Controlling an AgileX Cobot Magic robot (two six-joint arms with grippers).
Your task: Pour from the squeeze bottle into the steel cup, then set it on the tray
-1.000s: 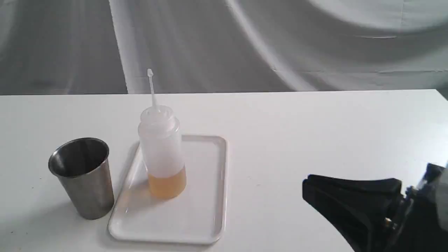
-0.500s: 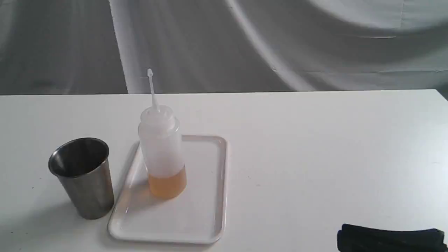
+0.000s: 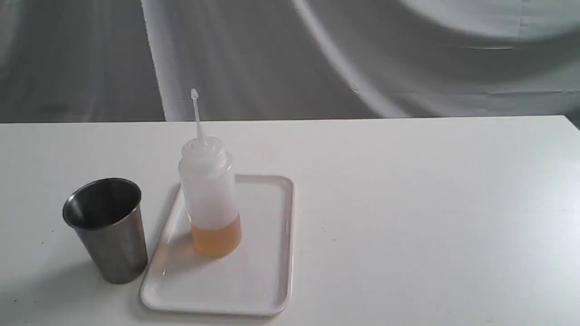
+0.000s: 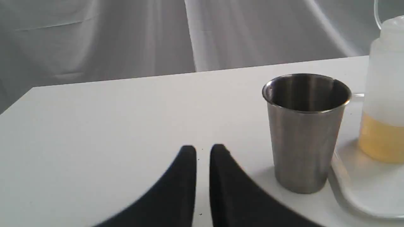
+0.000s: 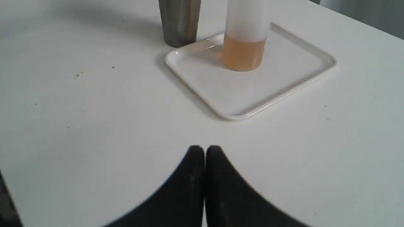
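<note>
The squeeze bottle (image 3: pixel 209 190) stands upright on the white tray (image 3: pixel 253 280), orange-yellow liquid filling its lower part, nozzle pointing up. Just left of the tray stands the steel cup (image 3: pixel 106 228), upright, its inside dark. Neither gripper shows in the exterior view. In the left wrist view my left gripper (image 4: pixel 203 150) is shut with only a thin slit between its fingers, holding nothing, a short way from the cup (image 4: pixel 304 129). In the right wrist view my right gripper (image 5: pixel 205 150) is shut and empty, well back from the tray (image 5: pixel 284 78) and the bottle (image 5: pixel 244 41).
The white table (image 3: pixel 430 203) carries the cup, tray and bottle, all on its left half in the exterior view. A grey draped cloth (image 3: pixel 317 54) hangs behind the table's far edge.
The right arm's black gripper, seen at the lower right of the exterior view, has drawn back down and out of that view. Bottle, cup and tray have not moved.
</note>
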